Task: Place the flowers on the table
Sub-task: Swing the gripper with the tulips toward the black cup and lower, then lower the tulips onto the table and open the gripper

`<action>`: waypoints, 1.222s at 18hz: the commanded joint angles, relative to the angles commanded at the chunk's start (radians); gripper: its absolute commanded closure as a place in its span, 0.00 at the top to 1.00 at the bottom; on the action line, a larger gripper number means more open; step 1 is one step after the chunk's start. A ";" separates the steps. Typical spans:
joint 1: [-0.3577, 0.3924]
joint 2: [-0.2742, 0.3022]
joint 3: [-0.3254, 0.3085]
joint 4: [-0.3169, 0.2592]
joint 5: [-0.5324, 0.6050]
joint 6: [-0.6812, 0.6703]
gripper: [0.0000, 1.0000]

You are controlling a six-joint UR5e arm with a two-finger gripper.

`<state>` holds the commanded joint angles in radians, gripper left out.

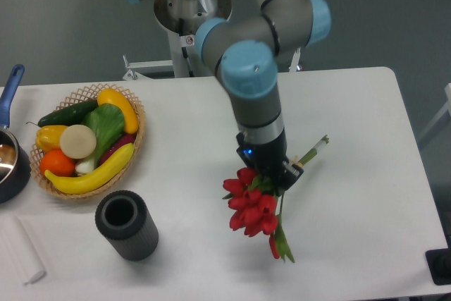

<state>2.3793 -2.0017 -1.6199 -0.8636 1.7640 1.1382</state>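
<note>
The flowers are a bunch of red tulips with green leaves. Their stems stick out to the upper right. My gripper is shut on the bunch near the base of the blooms. The red heads hang down to the lower left over the white table. I cannot tell whether the lowest blooms touch the table. My fingers are mostly hidden behind the wrist and the flowers.
A wicker basket of fruit and vegetables sits at the left. A dark grey cylinder stands in front of it. A pot with a blue handle is at the far left edge. A white block lies at the front left.
</note>
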 joint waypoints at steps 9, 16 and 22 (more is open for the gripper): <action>-0.038 -0.100 0.002 0.006 0.000 -0.002 0.37; -0.042 -0.114 0.006 0.015 -0.015 -0.003 0.49; -0.043 -0.051 -0.003 0.015 -0.023 -0.002 1.00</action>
<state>2.3362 -2.0527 -1.6229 -0.8482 1.7411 1.1367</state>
